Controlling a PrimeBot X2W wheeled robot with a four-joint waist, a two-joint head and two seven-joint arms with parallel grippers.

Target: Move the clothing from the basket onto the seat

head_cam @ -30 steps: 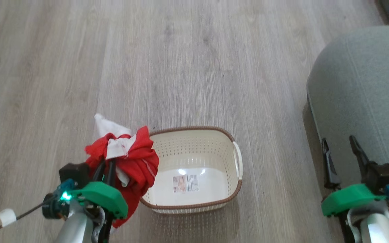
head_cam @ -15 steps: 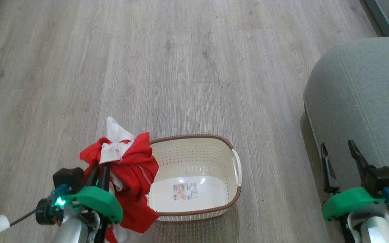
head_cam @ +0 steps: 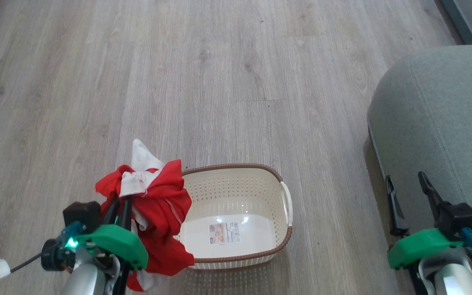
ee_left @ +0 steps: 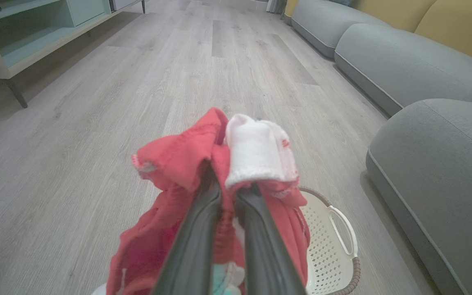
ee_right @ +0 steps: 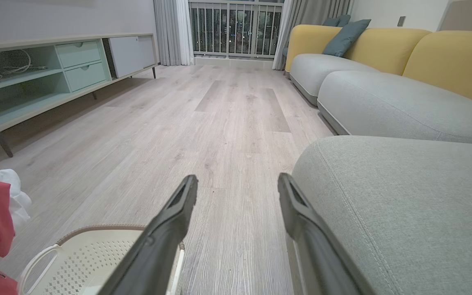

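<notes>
Clamping a bunched load of the clothing (head_cam: pixel 166 205) between the nearly closed fingers of the left gripper (head_cam: pixel 120 201), lower left of the head view. Holding it lifted above the floor (head_cam: pixel 219 82), overlapping the left end of the basket (head_cam: pixel 236 188) in the frame; cannot tell whether touching that rim. Bulging, in the left wrist view, as red folds and a white piece over and around the two dark fingers at centre frame. Sitting at lower centre of the head view, baring the label sticker (head_cam: pixel 225 232) on the basket's bottom. Standing spread wide and grasping nothing, lower right: the jaws of the right gripper (head_cam: pixel 405 177), hovering at the near edge of the seat (head_cam: pixel 445 123). Filling the right side of the head view with grey-green upholstery, well apart from the clothing, basket lying between.
</notes>
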